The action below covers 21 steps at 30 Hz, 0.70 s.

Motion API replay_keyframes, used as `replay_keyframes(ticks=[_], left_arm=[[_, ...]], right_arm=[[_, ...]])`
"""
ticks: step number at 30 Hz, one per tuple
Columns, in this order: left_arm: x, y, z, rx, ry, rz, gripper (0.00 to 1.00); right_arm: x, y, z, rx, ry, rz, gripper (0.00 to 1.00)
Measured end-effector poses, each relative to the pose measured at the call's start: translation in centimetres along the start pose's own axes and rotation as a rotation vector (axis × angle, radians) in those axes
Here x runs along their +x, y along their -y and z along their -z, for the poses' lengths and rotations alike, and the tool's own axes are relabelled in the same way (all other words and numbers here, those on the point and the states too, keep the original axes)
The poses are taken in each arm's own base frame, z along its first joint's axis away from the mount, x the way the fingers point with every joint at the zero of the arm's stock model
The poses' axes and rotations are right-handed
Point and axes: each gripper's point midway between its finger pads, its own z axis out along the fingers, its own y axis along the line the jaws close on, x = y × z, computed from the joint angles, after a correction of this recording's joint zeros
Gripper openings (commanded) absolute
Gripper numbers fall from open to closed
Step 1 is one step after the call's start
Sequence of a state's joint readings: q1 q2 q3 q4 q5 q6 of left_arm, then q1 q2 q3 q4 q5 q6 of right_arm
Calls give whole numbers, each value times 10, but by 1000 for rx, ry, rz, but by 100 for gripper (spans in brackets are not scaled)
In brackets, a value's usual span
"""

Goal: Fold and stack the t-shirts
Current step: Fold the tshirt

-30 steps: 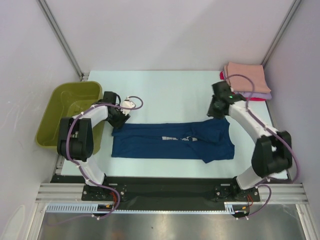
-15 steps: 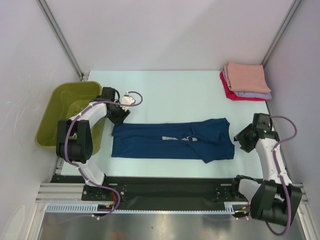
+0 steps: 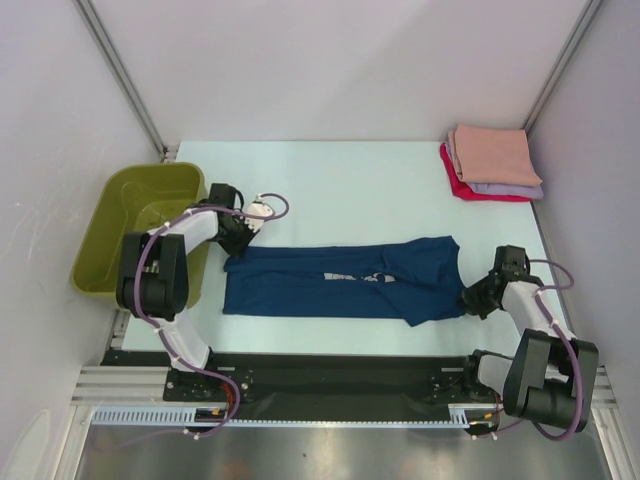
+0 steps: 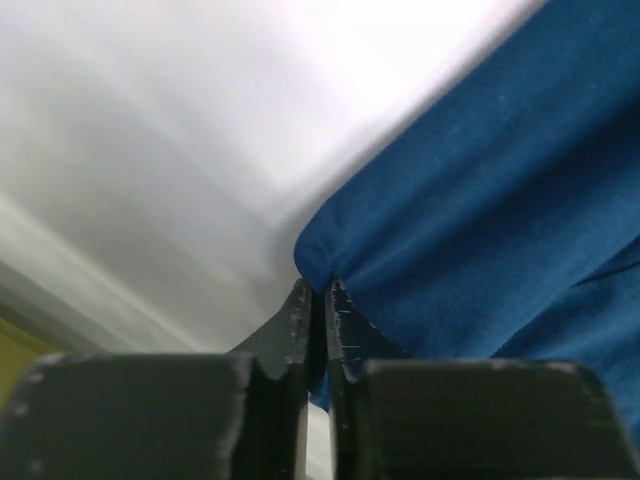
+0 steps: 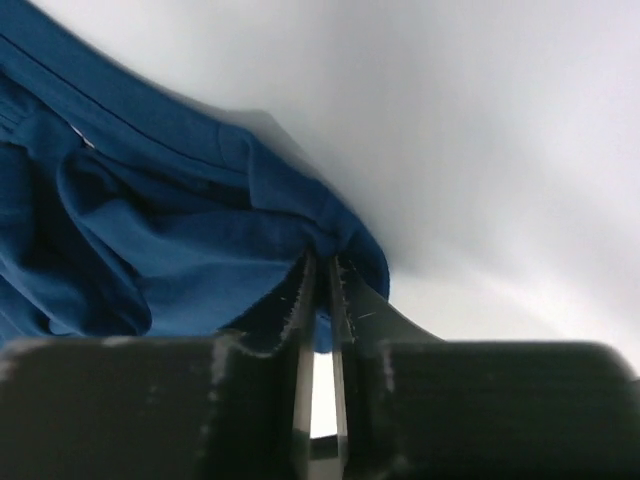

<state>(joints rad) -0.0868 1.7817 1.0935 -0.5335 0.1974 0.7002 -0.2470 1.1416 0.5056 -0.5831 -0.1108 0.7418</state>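
1. Left gripper (image 3: 233,254) pinches the far left corner of the navy t-shirt (image 3: 345,285). In the left wrist view its fingers (image 4: 340,325) are pressed together with blue cloth caught at the tips. The right gripper (image 3: 472,300) bites the shirt's right edge low on the table, its fingers (image 5: 300,290) all but closed on a bunched fold.
2. White table (image 3: 340,180): bare surface runs wide between the shirt and the back wall. The near edge lies just below the shirt's hem line.
3. Navy t-shirt: folded lengthwise into a long band, it lies flat across the table's middle, stretched between the two grippers, with one sleeve flap (image 3: 425,312) jutting toward the near edge.
4. Olive-green basket (image 3: 120,250): it sits at the far left, overhanging the table edge, close to the left arm.
5. Folded stack at the far right corner, well apart from the navy shirt: peach t-shirt (image 3: 490,152) on top, lavender t-shirt (image 3: 515,189) beneath, red t-shirt (image 3: 455,178) at the bottom.
6. Pale print (image 3: 350,277): only a thin sliver shows along the shirt's centre fold, and no lettering can be read.
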Motion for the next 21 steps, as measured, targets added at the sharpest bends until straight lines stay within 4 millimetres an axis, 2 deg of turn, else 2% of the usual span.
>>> replay_keyframes(ticks=[1, 6, 9, 14, 17, 21], left_arm=[[0, 1, 0, 1, 2, -8, 0], [3, 8, 2, 11, 21, -32, 0], [9, 19, 5, 45, 24, -48, 0], [24, 46, 13, 119, 28, -98, 1], [29, 62, 17, 168, 21, -123, 2], [32, 84, 20, 249, 11, -145, 4]], right_arm=[[0, -1, -2, -1, -3, 4, 0], [-1, -4, -7, 10, -45, 8, 0], [-8, -16, -12, -2, -68, 10, 0], [-36, -59, -28, -53, -84, 60, 0], [-53, -92, -41, -75, -74, 127, 0], [-79, -158, -63, -142, -5, 240, 0]])
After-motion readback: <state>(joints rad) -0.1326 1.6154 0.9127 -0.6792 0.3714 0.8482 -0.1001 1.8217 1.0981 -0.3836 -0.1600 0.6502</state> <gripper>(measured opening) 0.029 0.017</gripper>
